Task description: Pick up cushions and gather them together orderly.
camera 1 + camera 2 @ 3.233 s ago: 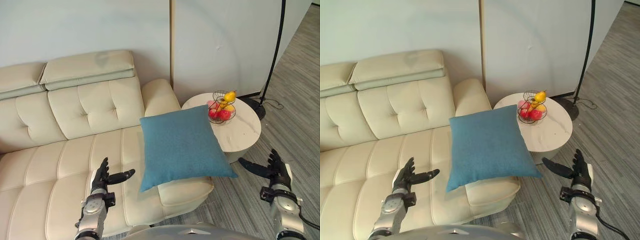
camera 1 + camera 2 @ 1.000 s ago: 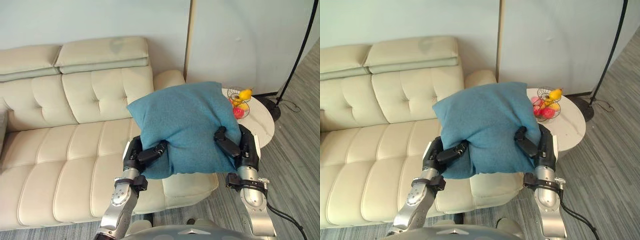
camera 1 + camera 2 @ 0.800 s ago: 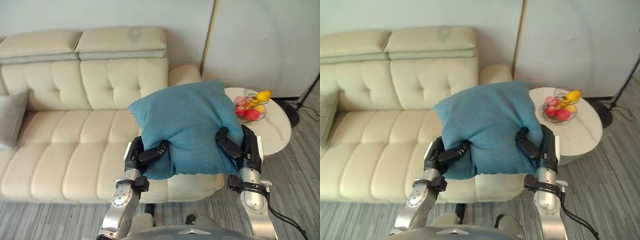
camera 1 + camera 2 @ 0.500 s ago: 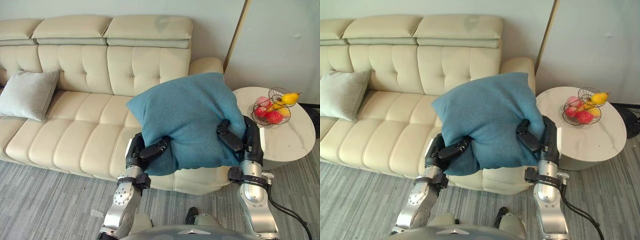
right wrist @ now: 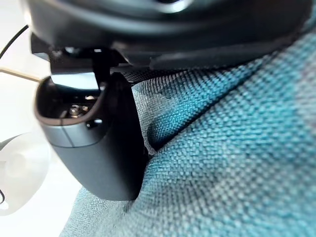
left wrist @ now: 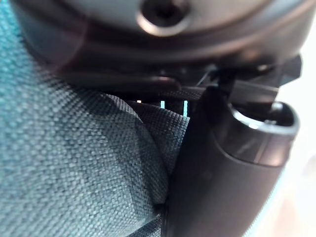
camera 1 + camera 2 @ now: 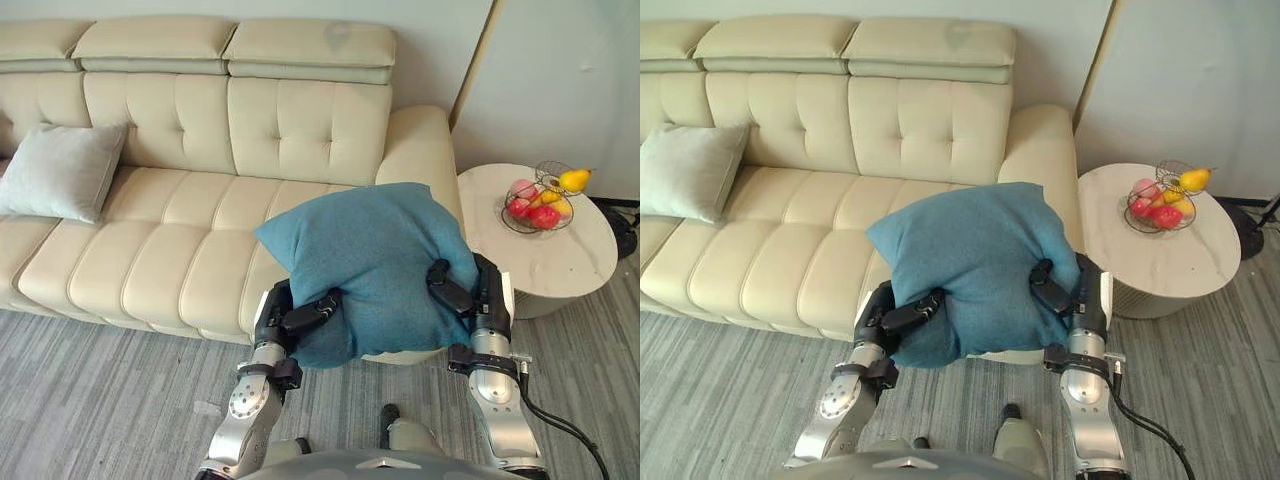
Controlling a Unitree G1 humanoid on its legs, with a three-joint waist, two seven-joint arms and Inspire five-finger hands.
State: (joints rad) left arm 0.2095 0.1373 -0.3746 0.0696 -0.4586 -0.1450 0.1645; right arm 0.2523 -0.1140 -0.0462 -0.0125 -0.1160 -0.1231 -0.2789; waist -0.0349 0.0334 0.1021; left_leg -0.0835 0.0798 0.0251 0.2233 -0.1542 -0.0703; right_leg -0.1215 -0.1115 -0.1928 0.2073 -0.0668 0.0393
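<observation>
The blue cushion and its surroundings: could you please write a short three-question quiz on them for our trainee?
1. True or false: the left hand alone holds the blue cushion.
2. What stands on the round side table? A: a book. B: a wire basket of fruit. C: a mug.
3. Fill in: the grey cushion lies at the sofa's ____ end, by the robot's own sides.

Key: 1 false, the right hand grips it too; 2 B; 3 left.
</observation>
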